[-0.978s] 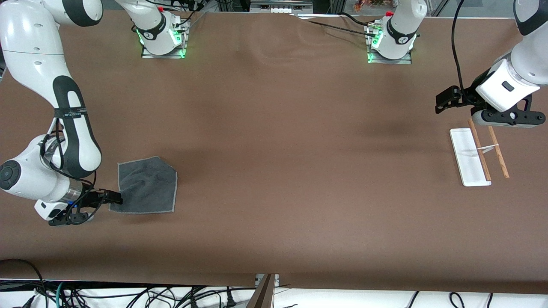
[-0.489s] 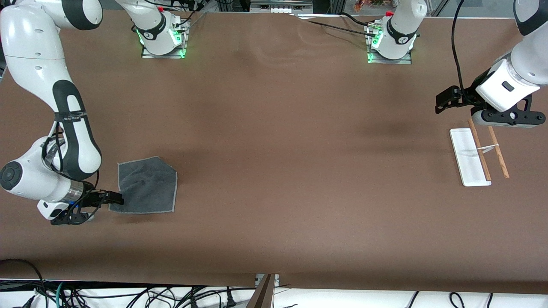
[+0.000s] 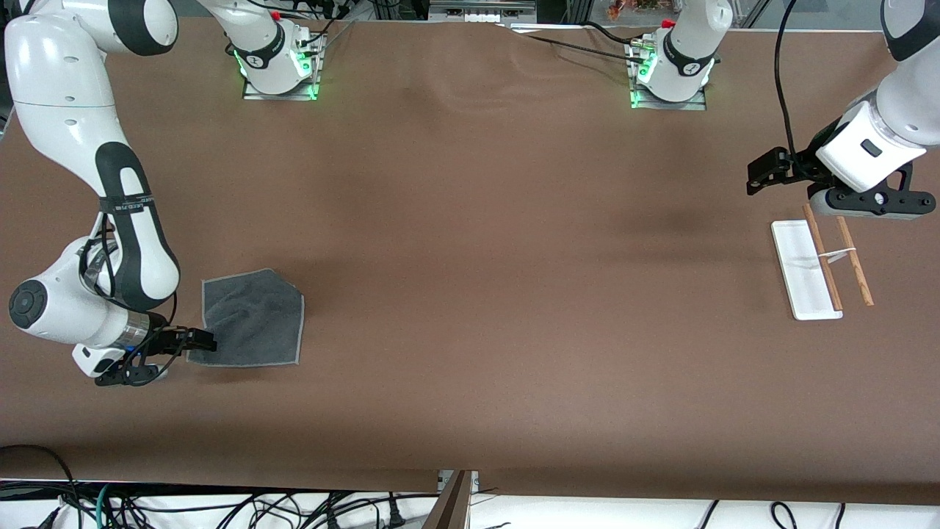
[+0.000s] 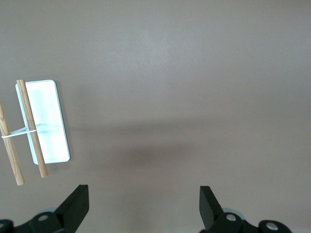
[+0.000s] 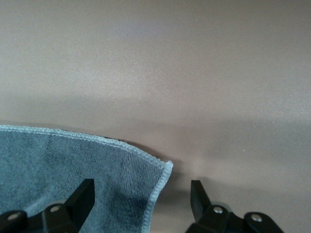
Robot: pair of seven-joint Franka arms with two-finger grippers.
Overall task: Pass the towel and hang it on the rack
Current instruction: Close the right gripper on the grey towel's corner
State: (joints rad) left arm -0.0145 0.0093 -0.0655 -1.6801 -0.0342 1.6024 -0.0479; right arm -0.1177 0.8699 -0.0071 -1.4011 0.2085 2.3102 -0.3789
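Right gripper (image 3: 197, 340) low at the table (image 3: 470, 294), at the right arm's end, fingers spread. Towel (image 3: 253, 317) lies flat on the table; its corner nearest the gripper sits between the open fingers. In the right wrist view the stitched corner of the towel (image 5: 73, 174) reaches into the gap between the two black fingertips (image 5: 82, 196), one finger over cloth, the other over bare table. Nothing clamped; whether the fingers touch the cloth cannot be told.

Left gripper (image 3: 764, 173) up in the air at the left arm's end, waiting, fingers wide apart and empty. Rack (image 3: 815, 264) stands on the table just beside and below this gripper, nearer the front camera than it. Left wrist view: rack (image 4: 36, 126) with white base and two wooden rods, off to one side of the open fingertips (image 4: 75, 204), well apart from the towel.
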